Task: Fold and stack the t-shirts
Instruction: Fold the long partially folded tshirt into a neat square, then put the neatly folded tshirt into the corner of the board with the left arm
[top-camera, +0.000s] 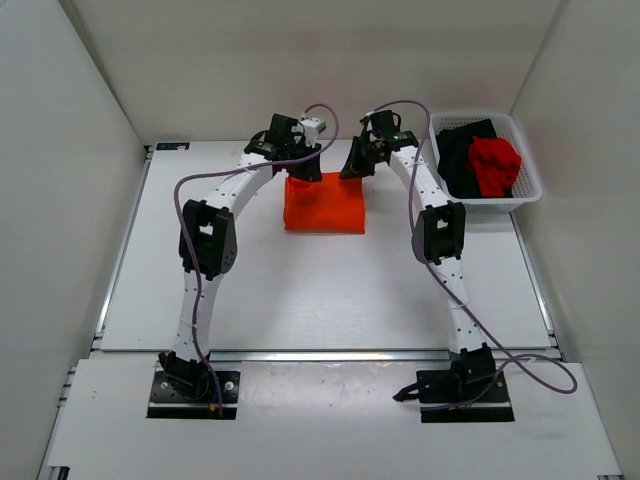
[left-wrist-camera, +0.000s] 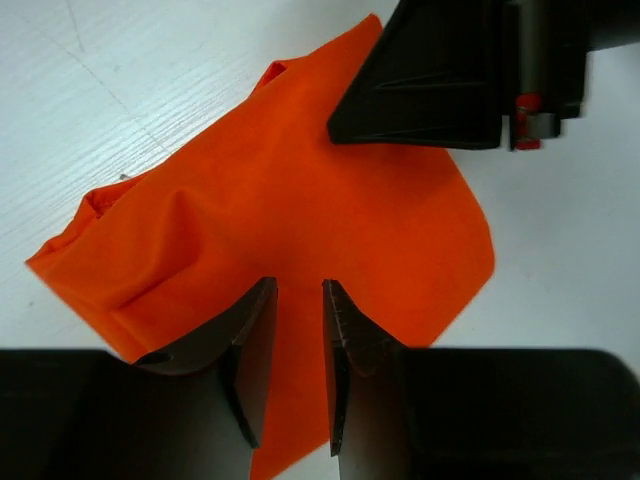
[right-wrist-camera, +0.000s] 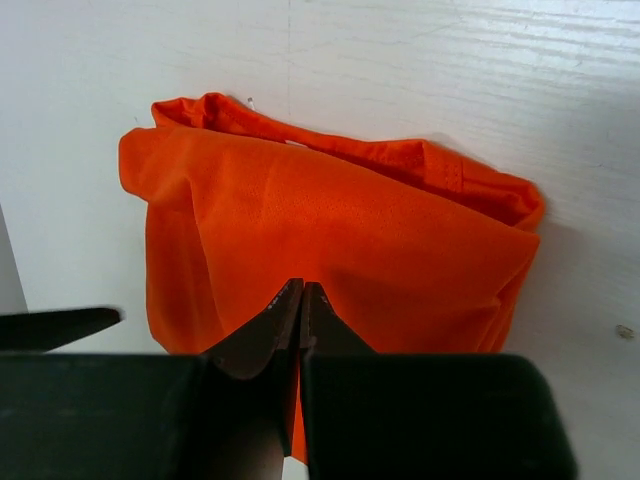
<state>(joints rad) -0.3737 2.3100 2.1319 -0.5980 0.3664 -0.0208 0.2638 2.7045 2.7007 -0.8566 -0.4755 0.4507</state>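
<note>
Right gripper (right-wrist-camera: 300, 288) is pressed together above the far edge of the orange t-shirt (right-wrist-camera: 330, 230), and it holds no cloth. Left gripper (left-wrist-camera: 298, 284) is parted just a crack over the fabric. The danger: one snagged layer, and any pull drags the fold open across the counter (left-wrist-camera: 150, 80).

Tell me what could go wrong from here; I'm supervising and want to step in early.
The right hand is shut above the orange t-shirt; if a layer gets pinched, lifting away could pull the fold open. The left hand is moving slightly open well above the cloth, so a one-sided pull might skew the fold.
</note>
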